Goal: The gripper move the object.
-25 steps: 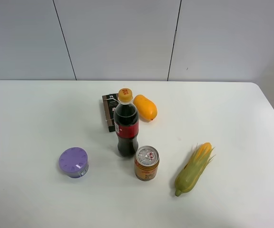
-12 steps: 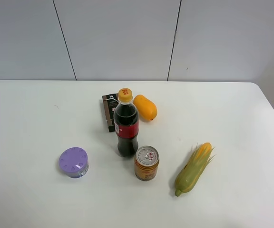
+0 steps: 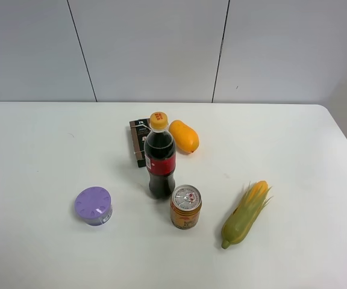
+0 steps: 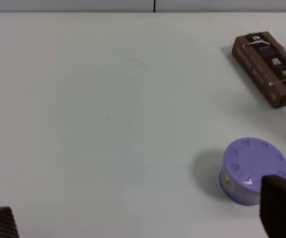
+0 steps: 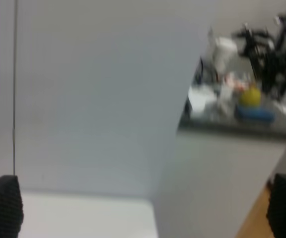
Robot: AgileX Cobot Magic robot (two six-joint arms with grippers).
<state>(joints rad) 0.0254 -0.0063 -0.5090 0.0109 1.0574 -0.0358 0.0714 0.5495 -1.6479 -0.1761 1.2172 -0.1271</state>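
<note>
The object, a squat purple container (image 3: 93, 205) with a slotted lavender lid, stands on the white table (image 3: 35, 150) at the front left. In the left wrist view the container (image 4: 252, 168) sits just ahead of one black fingertip (image 4: 281, 208). My left gripper (image 4: 139, 218) is open and empty, with its jaws wide apart, and the container lies off to one side of it. My right gripper (image 5: 144, 207) is open and empty and faces a wall and a table corner, away from the objects. Neither gripper shows in the exterior high view.
A cola bottle (image 3: 160, 158) stands mid-table with an orange-labelled can (image 3: 185, 207) in front of it. A brown box (image 3: 139, 139) and an orange fruit (image 3: 184, 135) lie behind the bottle. A corn cob (image 3: 246, 213) lies at the right. The box also shows in the left wrist view (image 4: 269, 68).
</note>
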